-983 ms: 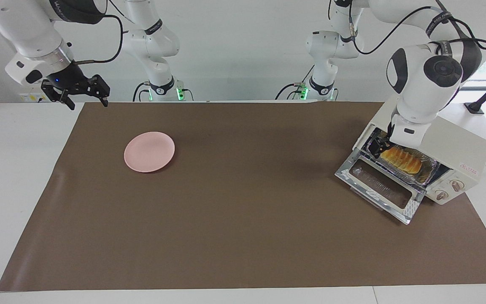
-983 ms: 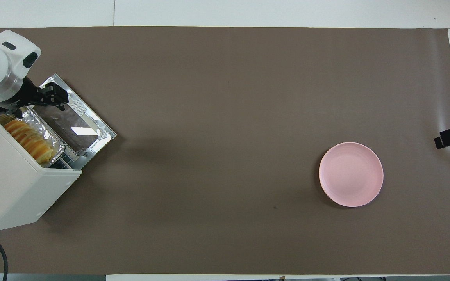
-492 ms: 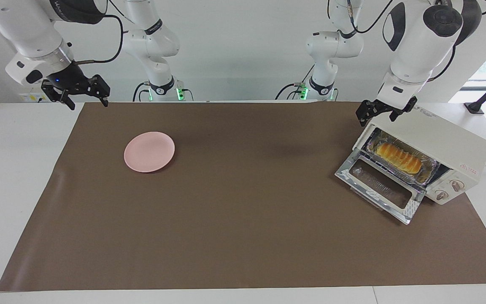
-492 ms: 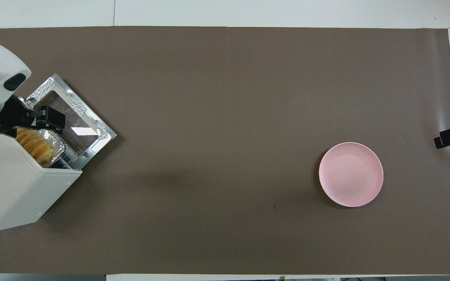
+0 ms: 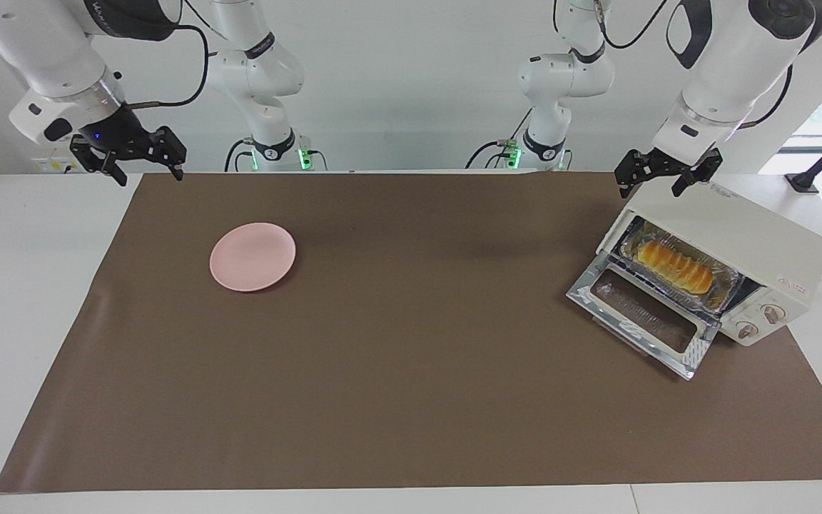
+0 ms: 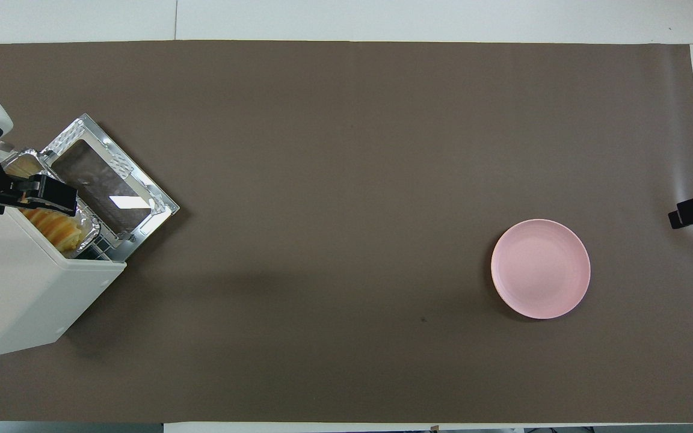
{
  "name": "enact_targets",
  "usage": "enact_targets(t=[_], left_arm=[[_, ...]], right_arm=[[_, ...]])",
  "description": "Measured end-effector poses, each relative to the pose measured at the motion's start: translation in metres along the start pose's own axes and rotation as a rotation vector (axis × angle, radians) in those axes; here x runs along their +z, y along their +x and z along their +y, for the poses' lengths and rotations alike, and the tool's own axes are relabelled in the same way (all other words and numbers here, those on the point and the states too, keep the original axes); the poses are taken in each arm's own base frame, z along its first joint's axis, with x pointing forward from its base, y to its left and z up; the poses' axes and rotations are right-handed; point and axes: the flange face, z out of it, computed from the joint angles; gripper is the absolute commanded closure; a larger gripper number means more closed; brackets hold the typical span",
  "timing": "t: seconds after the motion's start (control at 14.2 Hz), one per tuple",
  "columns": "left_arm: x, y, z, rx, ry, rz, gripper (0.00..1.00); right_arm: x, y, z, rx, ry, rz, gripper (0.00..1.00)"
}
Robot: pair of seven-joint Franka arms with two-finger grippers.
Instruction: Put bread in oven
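Bread [image 5: 673,266] in foil tray [image 5: 723,283] inside toaster oven [image 5: 739,246], at left arm's end of surface [image 5: 411,400]. Oven door [image 5: 643,319] down flat on brown mat [image 5: 411,343]. Left end effector [image 5: 668,175] up over oven top, fingers apart, holding nothing. Right end effector [image 5: 141,158] waiting by middle of mat's edge at right arm's end, fingers wide, empty. Pink plate [image 5: 252,256] on mat, well apart from oven.

This is a robotics lab. Two white robot arms [image 5: 554,78] stand at a white table [image 5: 26,285] under a brown mat [image 5: 397,371], against bare walls.
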Motion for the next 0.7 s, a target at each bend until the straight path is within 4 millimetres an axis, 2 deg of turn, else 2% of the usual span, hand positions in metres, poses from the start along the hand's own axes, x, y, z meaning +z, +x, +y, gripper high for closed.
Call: enact_targets(t=[0.7], left_arm=[[-0.0063,-0.0005,0.0059,0.009,-0.015,0.013,0.0]], right_arm=[[0.0,0.0,0.0,0.0,0.0,0.0,0.0]])
